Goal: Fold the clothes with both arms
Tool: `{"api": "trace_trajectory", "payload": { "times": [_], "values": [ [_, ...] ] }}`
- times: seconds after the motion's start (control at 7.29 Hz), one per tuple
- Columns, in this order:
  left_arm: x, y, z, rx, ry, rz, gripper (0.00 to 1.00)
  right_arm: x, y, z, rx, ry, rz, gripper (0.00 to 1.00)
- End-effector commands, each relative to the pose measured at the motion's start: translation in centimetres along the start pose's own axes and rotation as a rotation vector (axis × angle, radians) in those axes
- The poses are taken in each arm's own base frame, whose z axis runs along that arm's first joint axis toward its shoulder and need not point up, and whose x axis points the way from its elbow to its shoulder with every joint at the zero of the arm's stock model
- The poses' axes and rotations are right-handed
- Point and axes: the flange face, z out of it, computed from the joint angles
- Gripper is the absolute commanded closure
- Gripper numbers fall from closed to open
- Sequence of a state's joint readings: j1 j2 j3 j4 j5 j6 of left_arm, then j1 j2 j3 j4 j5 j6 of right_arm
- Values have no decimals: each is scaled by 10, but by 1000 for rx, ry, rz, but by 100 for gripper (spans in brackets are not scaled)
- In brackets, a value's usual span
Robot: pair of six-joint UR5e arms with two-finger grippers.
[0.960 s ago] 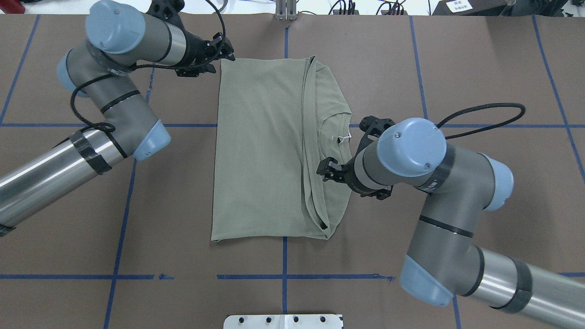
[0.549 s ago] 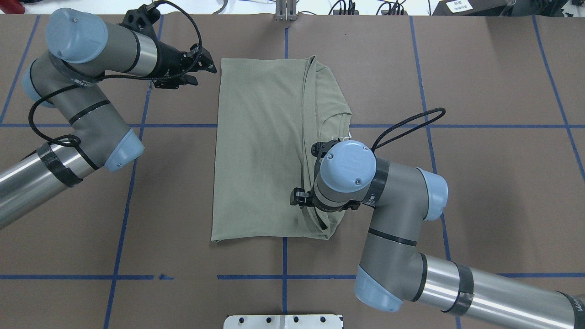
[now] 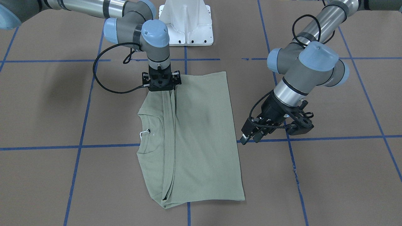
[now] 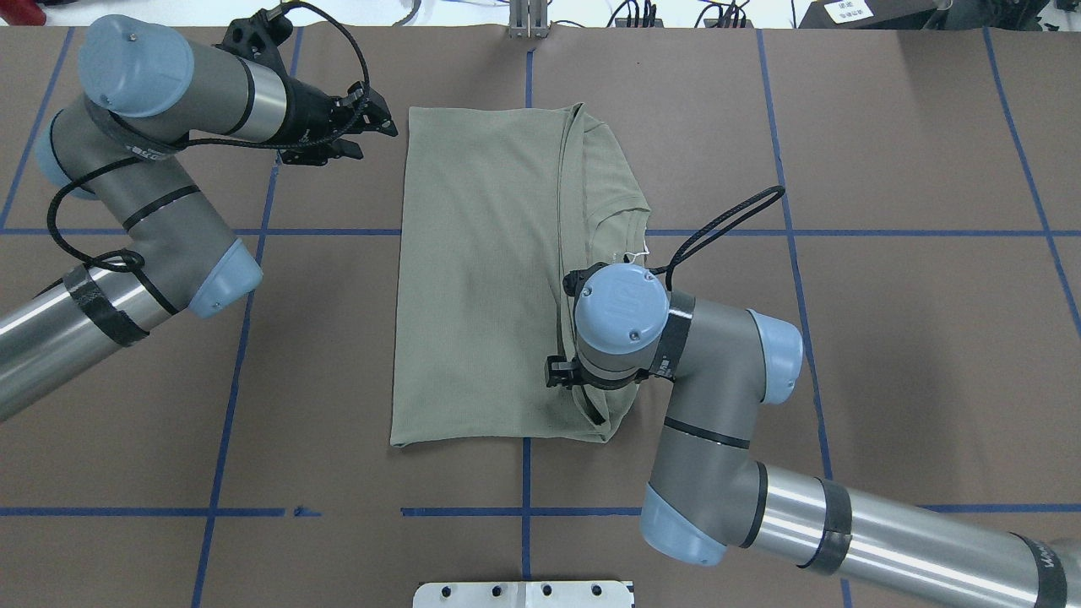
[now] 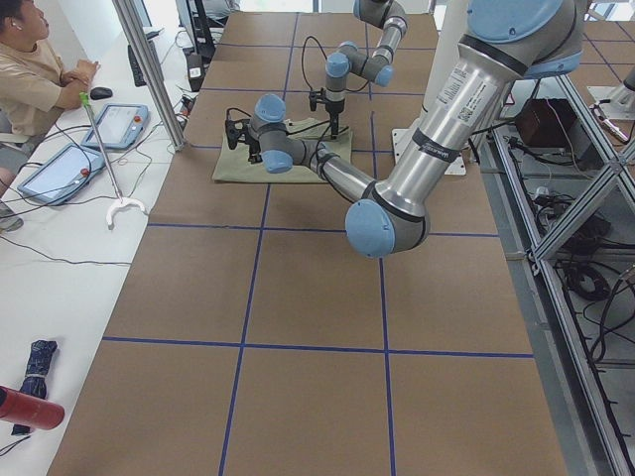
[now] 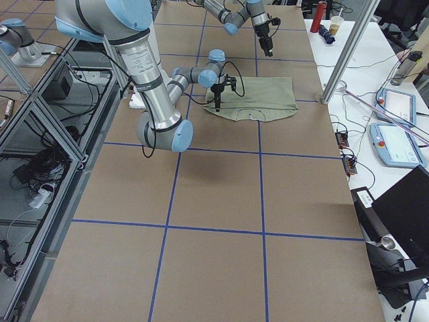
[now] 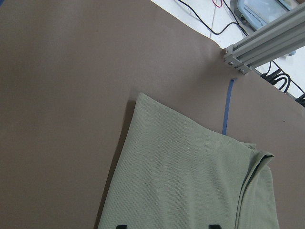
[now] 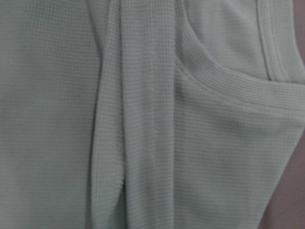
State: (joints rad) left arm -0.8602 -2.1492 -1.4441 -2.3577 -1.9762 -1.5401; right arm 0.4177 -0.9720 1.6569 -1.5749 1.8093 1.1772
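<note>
The sage-green shirt [image 4: 481,279] lies folded flat on the brown table, its collar and white tag string [image 4: 639,253] on the right side. My right gripper [image 3: 161,90] points straight down onto the lengthwise fold near the shirt's near-right end. Its wrist [image 4: 621,308] covers it from above. The right wrist view shows only ribbed cloth [image 8: 143,119] very close, no fingers, so I cannot tell its state. My left gripper [image 4: 384,127] is open and empty, just left of the shirt's far-left corner [image 7: 140,98] and apart from it. Its fingertips [image 7: 121,225] stand wide apart.
The white base pedestal [image 3: 187,22] stands at the near table edge. An aluminium post [image 4: 529,21] and cables sit at the far edge. Blue tape lines [image 4: 220,439] grid the table. An operator [image 5: 35,79] sits beyond the far side, with tablets [image 5: 119,124] beside him.
My right gripper swung from the shirt's right edge over the shirt to its near-right fold and turned downward. My left gripper drew back leftward off the far-left corner.
</note>
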Motion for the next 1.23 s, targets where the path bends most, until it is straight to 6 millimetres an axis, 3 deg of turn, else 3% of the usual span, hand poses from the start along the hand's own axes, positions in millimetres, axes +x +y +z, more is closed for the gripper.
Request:
{"api": "trace_trajectory", "payload": {
  "times": [0.0,0.14,0.27,0.41,0.55,0.69,0.82,0.96,1.1],
  "values": [
    [0,-3,-2,4,0,-2,35,117,9,-16,8,48,-122,0],
    [4,-2,-6,5,11,3,35,177,28,-30,7,74,-164,0],
    [8,-1,-10,6,20,5,35,181,29,-28,13,85,-147,0],
    [7,-1,-10,6,20,5,35,172,32,-29,14,72,-103,0],
    [7,-1,-11,7,20,4,35,131,18,-34,33,34,-94,0],
    [6,0,-15,0,25,6,35,83,-10,-39,66,5,-60,0],
    [7,6,-27,-32,42,13,35,52,-22,-44,83,-21,-7,0],
    [8,4,-32,-31,49,14,35,46,-22,-52,90,-50,113,0],
    [8,4,-33,-31,49,14,35,45,-19,-55,101,-109,339,0]
  ]
}}
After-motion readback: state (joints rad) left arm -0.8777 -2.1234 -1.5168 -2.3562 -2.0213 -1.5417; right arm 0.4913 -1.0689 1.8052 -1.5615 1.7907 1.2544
